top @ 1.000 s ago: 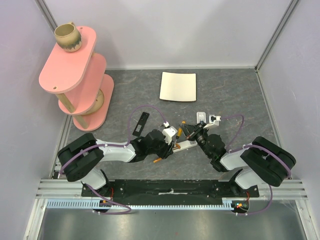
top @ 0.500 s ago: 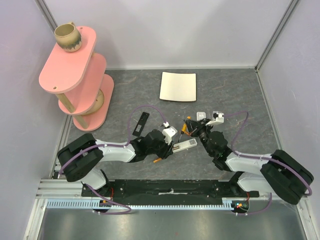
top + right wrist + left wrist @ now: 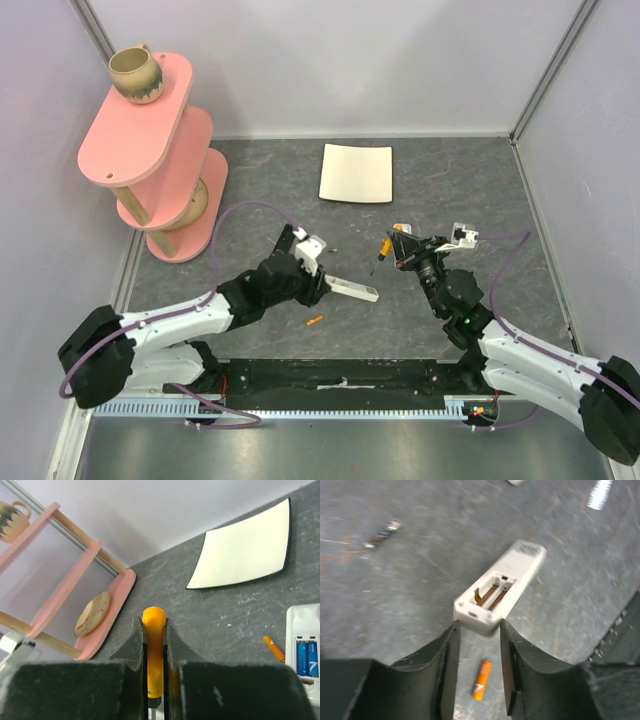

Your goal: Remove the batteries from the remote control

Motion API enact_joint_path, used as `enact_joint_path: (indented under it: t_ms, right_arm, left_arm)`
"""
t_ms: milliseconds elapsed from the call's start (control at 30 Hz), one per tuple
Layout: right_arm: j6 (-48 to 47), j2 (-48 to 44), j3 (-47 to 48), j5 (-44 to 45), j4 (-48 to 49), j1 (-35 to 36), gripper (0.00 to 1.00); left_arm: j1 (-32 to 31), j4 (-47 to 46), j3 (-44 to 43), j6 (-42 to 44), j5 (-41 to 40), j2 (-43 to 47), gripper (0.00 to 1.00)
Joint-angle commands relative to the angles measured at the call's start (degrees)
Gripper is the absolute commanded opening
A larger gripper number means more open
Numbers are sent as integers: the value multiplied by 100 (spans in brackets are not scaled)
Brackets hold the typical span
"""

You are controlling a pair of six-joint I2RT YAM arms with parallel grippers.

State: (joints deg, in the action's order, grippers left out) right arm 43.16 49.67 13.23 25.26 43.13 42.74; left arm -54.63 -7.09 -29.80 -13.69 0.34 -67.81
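The white remote control [image 3: 352, 289] [image 3: 501, 587] lies slanted with its battery bay [image 3: 491, 593] uncovered and no cell inside. My left gripper [image 3: 320, 277] [image 3: 478, 625] is shut on the remote's near end, its fingertips pinching the corners. One orange battery [image 3: 315, 321] [image 3: 481, 680] lies on the grey table, below the gap between the left fingers. To the right, my right gripper [image 3: 395, 238] [image 3: 155, 626] is raised and shut on a small orange-handled screwdriver [image 3: 154, 650]. A thin orange cell-like piece [image 3: 273, 648] lies beyond it.
A pink tiered shelf [image 3: 150, 150] with a mug stands at the back left. A cream mat [image 3: 356, 173] lies at the back centre. A flat black bar [image 3: 286, 238] shows behind the left gripper. A white holder with blue cells [image 3: 304, 655] sits at the right.
The left arm has swung back to the left, turning the remote with it. The right arm has pulled away to the right with the screwdriver. The two grippers are now apart.
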Motion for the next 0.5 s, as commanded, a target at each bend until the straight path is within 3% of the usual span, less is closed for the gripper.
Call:
enact_joint_path:
  t_ms: [0, 167, 333, 433, 467]
  right_arm:
    - [-123, -510, 144, 129, -542, -20, 0]
    - [-123, -573, 127, 67, -675, -20, 0]
    - [-132, -388, 83, -3, -640, -20, 0]
    - [-158, -274, 74, 6, -657, -29, 0]
    - [-167, -256, 57, 6, -657, -20, 0]
  left_arm:
    - [619, 594, -272, -361, -579, 426, 2]
    - [1472, 674, -236, -441, -553, 594, 2]
    - [1596, 657, -377, -336, -369, 16, 2]
    - [1596, 367, -386, -195, 246, -249, 2]
    - [1587, 192, -403, -99, 735, -424, 17]
